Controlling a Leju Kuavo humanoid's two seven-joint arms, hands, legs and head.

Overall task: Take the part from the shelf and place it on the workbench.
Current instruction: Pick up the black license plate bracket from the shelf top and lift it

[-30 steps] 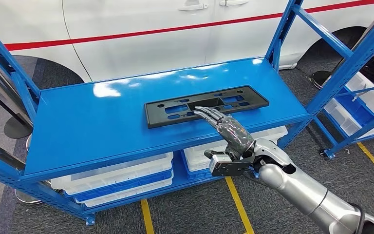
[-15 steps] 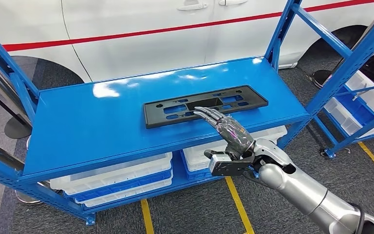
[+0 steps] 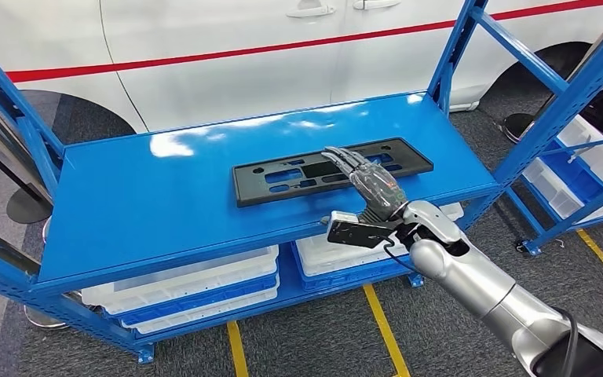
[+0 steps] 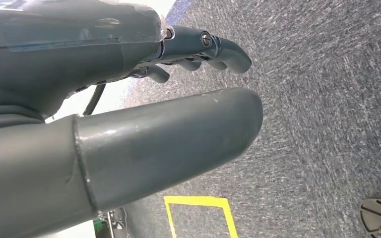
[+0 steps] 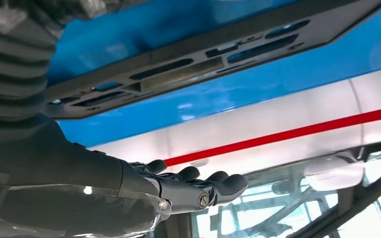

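Lying flat on the glossy blue top shelf (image 3: 165, 184), the part (image 3: 283, 177) is a long black plastic plate with rectangular cut-outs, set slightly aslant near the shelf's front edge. The right hand (image 3: 369, 182) hovers over its right half, fingers (image 3: 345, 159) extended and spread, holding nothing; from the head view it is hard to say whether the fingertips touch the plate. The right wrist view shows the same plate (image 5: 198, 59) close by, with the hand's dark fingers (image 5: 213, 186) stretched out and apart from it.

Under the top shelf, a lower level carries white plastic bins (image 3: 188, 287) with blue bands, stacked side by side; their contents cannot be made out. More white bins (image 3: 597, 161) sit in a second blue rack (image 3: 565, 102) to the right, and what they hold is also unclear.

Behind the shelf stands a white car (image 3: 243, 55) with a red stripe along its doors. The floor is grey carpet (image 3: 455, 338) marked with yellow lines (image 3: 385, 330).

The left hand (image 4: 129, 114) appears in its own wrist view above the same grey carpet, thumb thick and straight, fingers loosely extended, gripping nothing.
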